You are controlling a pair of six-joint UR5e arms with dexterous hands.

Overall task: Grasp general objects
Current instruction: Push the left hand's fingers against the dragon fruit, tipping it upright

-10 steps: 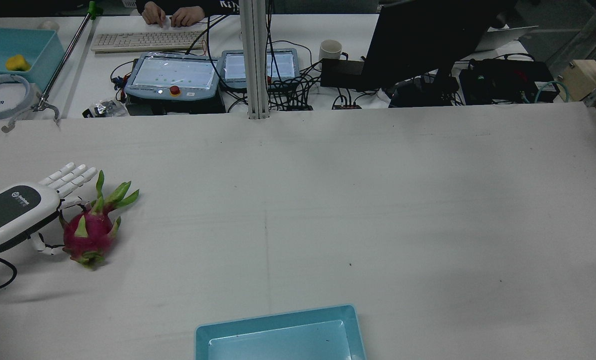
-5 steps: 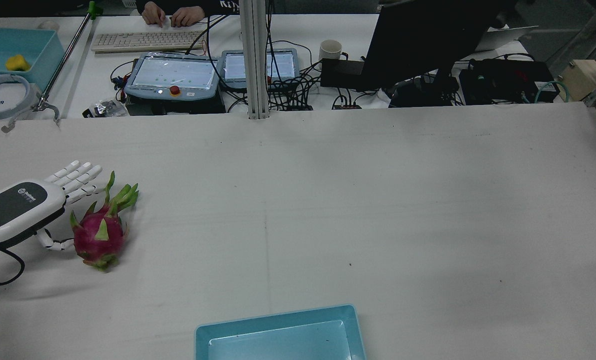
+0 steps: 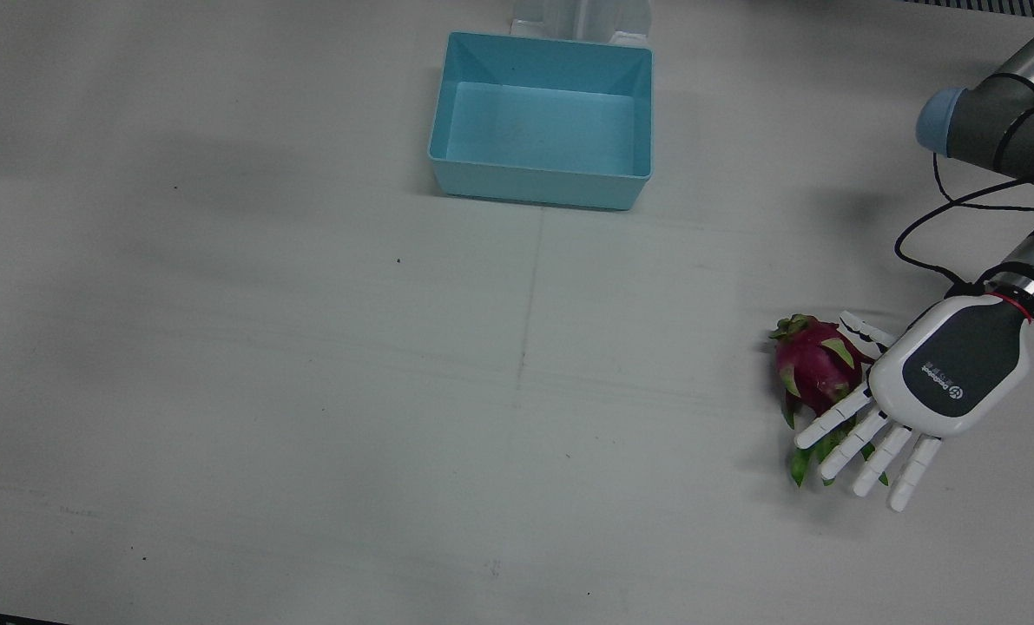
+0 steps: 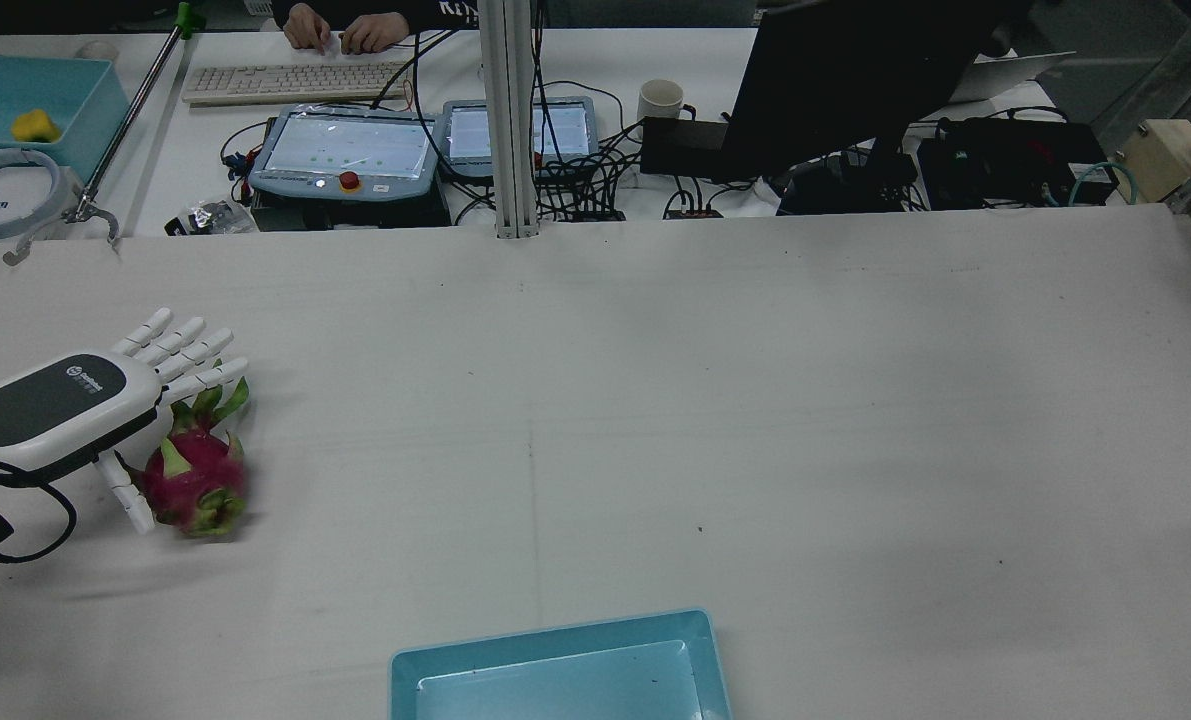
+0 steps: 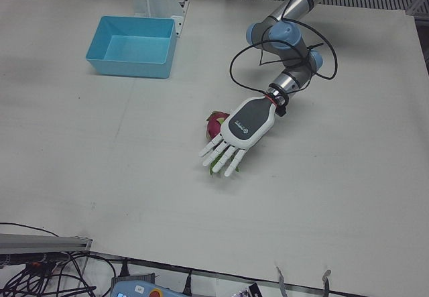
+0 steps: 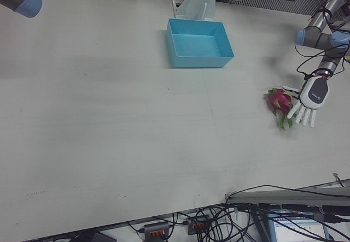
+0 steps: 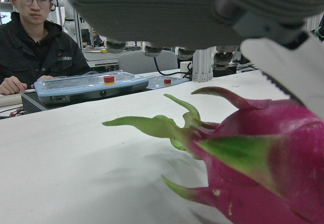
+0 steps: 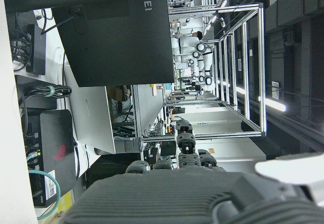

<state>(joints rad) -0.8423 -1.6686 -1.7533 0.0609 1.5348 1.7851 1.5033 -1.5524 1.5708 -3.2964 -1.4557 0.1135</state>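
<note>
Desk (image 3: 308,391): wide bare room toward centre; bin (image 3: 544,121) far off.
Pitaya (image 3: 816,365): near left edge, lying flat, leaves toward operators.
Left hand (image 3: 933,382): over it, fingers (image 3: 838,417) splayed (not clamped).

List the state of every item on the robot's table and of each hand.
dragon fruit: lying on its side on the table, not lifted.
left hand: open, fingers spread over the fruit's leafy end.
blue bin: upright, empty.
right hand: raised off the table; fingers unclear.
</note>
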